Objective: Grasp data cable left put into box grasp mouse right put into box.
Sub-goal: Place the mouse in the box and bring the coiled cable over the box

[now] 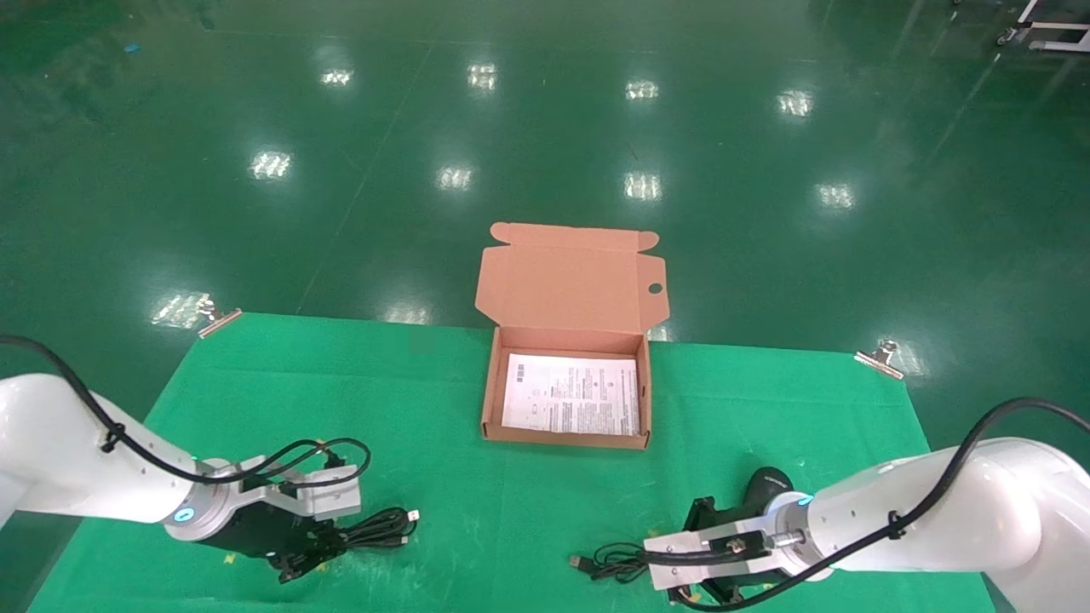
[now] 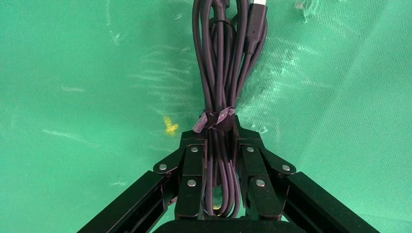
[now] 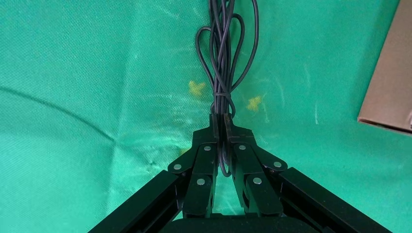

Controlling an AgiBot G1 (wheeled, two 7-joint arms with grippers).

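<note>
1 box (image 1: 565,430) sits open at the table's far middle, lid up, holding only a white printed sheet (image 1: 572,394). Data cable (image 2: 224,73) lies near-left on the green cloth (image 1: 477,511), left gripper (image 2: 221,141) jaws pinching its tied end. Mouse (image 1: 766,487) rests near-right; right gripper (image 3: 221,127) jaws pressed on the mouse's cord bundle (image 3: 224,58).

Box (image 1: 566,400): flat brown cardboard, lid open & tilted back, white printed sheet inside. Data cable (image 1: 379,526): black flat coil w/ strap, silver plug, near-left of box. Mouse (image 1: 765,489): black, near-right of box; its bundled cord (image 1: 615,564) trails left.
</note>
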